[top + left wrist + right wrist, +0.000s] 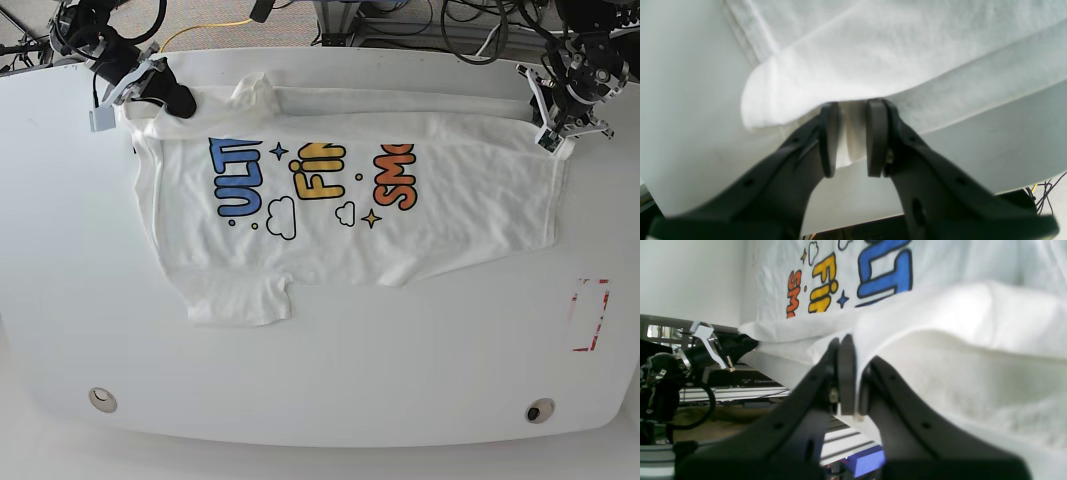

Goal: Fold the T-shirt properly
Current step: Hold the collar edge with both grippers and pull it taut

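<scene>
The white T-shirt [330, 240] lies spread on the table [320, 380], print side up, with blue, yellow and orange lettering. At the shirt's far left corner my right gripper [183, 103] grips the fabric. In the right wrist view the right gripper [853, 380] is shut on a raised fold of the T-shirt [973, 356]. My left gripper [553, 140] is at the shirt's far right corner. Seen from the left wrist, the left gripper [853, 140] pinches a bunched layer of the T-shirt [873, 50] between its pads. The left gripper [743, 343] also shows far off in the right wrist view, holding the cloth.
A red-outlined marker [592, 315] sits on the table at the right. Two round holes [102, 399] [540, 411] lie near the front edge. Cables [400, 20] run behind the far edge, where both arm bases stand.
</scene>
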